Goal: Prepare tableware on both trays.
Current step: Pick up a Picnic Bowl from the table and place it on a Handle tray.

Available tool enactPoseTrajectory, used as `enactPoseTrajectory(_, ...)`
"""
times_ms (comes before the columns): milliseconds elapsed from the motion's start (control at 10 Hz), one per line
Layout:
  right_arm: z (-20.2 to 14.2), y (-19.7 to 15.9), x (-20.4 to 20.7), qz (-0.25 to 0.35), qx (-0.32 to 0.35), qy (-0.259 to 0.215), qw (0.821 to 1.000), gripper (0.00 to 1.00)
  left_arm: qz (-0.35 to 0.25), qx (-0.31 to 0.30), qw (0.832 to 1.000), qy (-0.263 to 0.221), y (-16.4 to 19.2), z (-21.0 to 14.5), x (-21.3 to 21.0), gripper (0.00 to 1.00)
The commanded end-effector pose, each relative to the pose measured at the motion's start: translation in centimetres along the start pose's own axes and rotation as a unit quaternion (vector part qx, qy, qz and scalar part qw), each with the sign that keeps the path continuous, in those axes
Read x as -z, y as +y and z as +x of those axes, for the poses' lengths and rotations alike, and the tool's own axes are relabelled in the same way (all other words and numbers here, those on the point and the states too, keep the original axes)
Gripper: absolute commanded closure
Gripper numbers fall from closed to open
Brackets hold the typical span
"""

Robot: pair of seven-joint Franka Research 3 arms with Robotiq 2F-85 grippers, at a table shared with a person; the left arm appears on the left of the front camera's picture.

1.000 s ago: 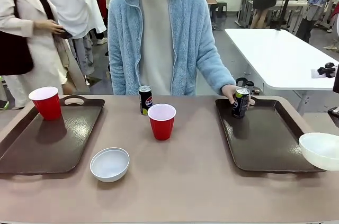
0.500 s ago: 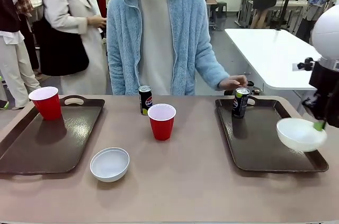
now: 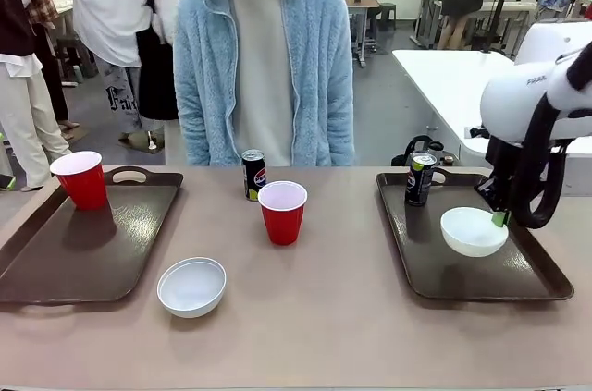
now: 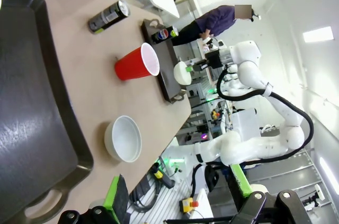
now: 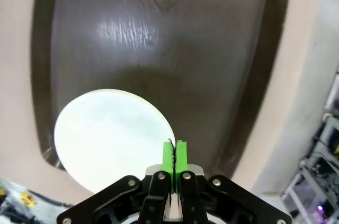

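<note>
Right gripper (image 5: 173, 147) is clamped on the rim of a white bowl (image 3: 474, 231), green pads pinched almost together over the thin wall; a rim pinch keeps the bowl level and leaves its base free for set-down. Bowl lies low over the middle of the right tray (image 3: 435, 275), near the green-yellow-topped can (image 3: 420, 178); contact with the tray floor cannot be confirmed. Right arm reaches in from the tray's outer side, wrist bent, fingers pointing down. Left gripper (image 4: 175, 197) stands spread and empty near the left tray (image 4: 32, 102); judged outstanding: second bowl (image 3: 191, 286), middle red cup (image 3: 282, 212), Pepsi can (image 3: 253, 174).
</note>
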State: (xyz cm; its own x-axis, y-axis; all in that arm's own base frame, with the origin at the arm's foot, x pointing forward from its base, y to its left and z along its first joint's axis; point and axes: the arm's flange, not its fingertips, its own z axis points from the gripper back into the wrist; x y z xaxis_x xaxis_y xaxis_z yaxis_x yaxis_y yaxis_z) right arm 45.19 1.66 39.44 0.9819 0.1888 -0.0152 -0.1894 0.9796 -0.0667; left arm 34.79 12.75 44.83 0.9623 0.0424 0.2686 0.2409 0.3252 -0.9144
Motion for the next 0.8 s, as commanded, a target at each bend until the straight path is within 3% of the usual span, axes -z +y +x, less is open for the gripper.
enactPoseTrajectory(0,1.4,0.3,0.4,0.006,0.008,-0.017,1.000,0.98,-0.009,0.004,1.000,-0.005,-0.2,0.0,0.0,0.00)
enactPoseTrajectory(300,2.0,0.1,1.5,-0.006,0.013,-0.009,1.000,0.98,-0.009,0.004,1.000,-0.005,-0.2,0.0,0.0,0.00)
enactPoseTrajectory(500,2.4,-0.2,1.8,-0.007,0.018,-0.003,1.000,0.70,-0.009,0.004,1.000,-0.005,-0.2,0.0,0.0,0.00)
enactPoseTrajectory(700,2.1,-0.2,1.3,-0.001,0.014,-0.006,1.000,0.11,-0.009,0.004,1.000,-0.005,-0.2,0.0,0.0,0.00)
